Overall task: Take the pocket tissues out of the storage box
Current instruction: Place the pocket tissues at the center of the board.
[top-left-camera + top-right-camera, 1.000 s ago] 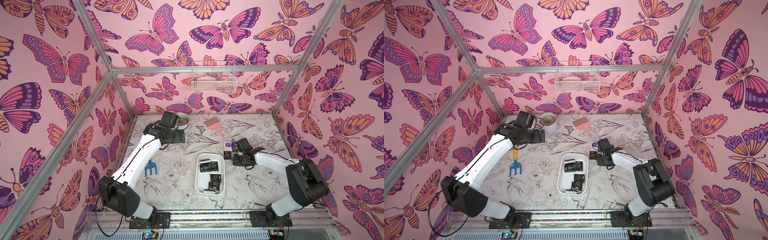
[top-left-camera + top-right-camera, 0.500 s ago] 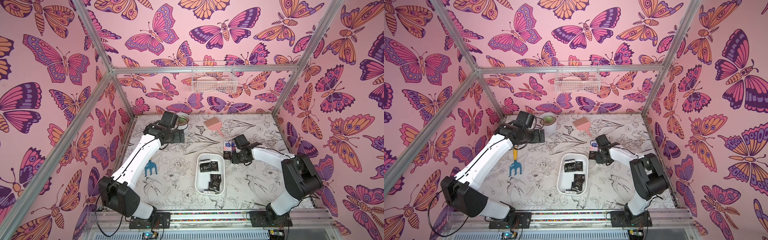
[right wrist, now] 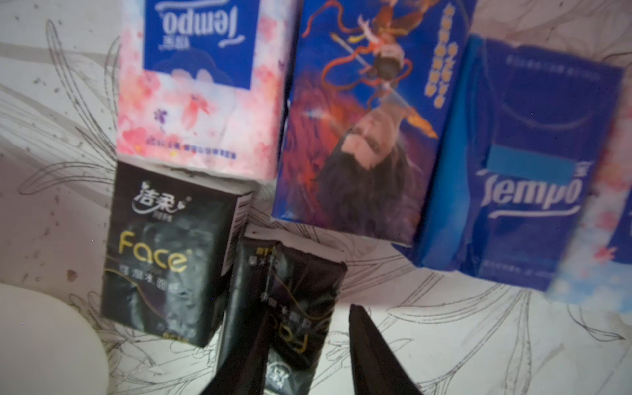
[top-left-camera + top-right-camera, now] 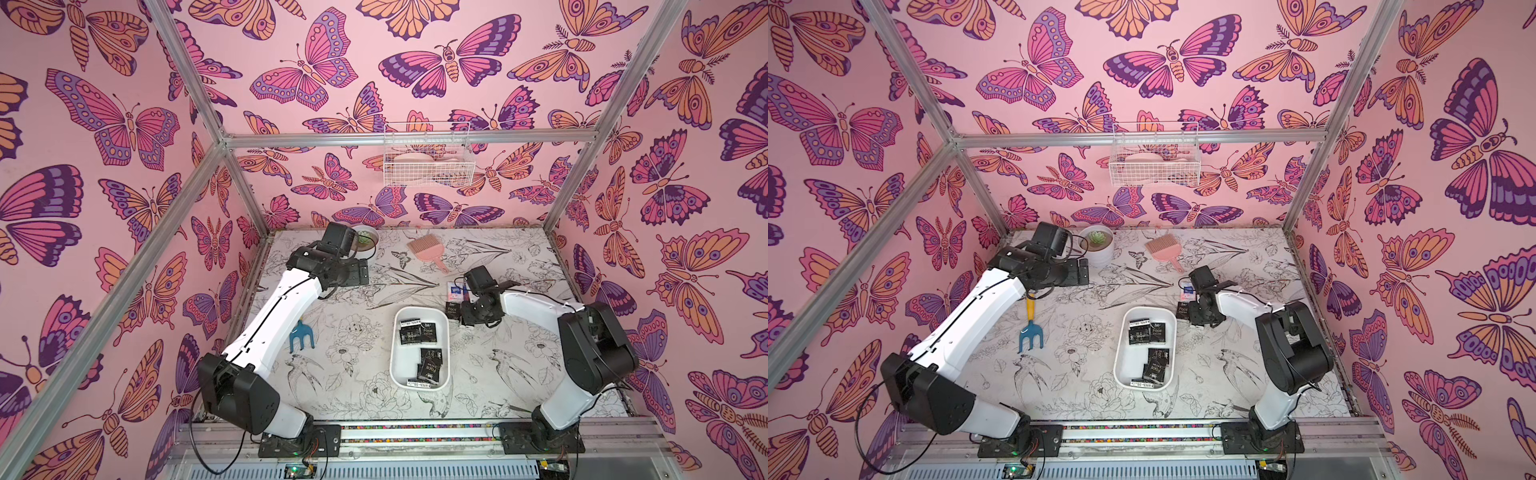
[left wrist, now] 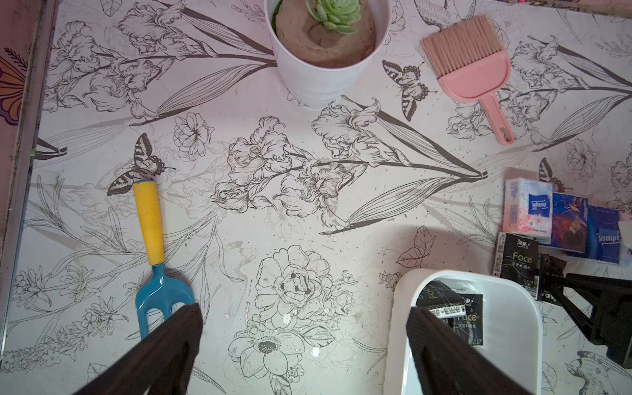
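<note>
my right claw (image 3: 311,307) is parted a little, gripping nothing, over a black packet (image 3: 294,273) lying on the table (image 4: 357,386) just outside the storage box (image 4: 419,312), among other pocket tissues (image 3: 362,119) there. more black packets (image 4: 417,332) lie inside the box, and my left claw (image 5: 304,309) gapes wide and empty.

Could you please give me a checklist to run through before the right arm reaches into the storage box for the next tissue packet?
1. Right gripper opened: ok, jaws apart, with table showing between one finger and the black Face packet below it.
2. Packet free of the other finger: cannot tell; that finger covers its edge.
3. That packet outside the storage box, on the table: ok.
4. Storage box emptied: not ok; several black packets lie inside.
5. Left gripper open, empty, apart from the box: ok.
</note>
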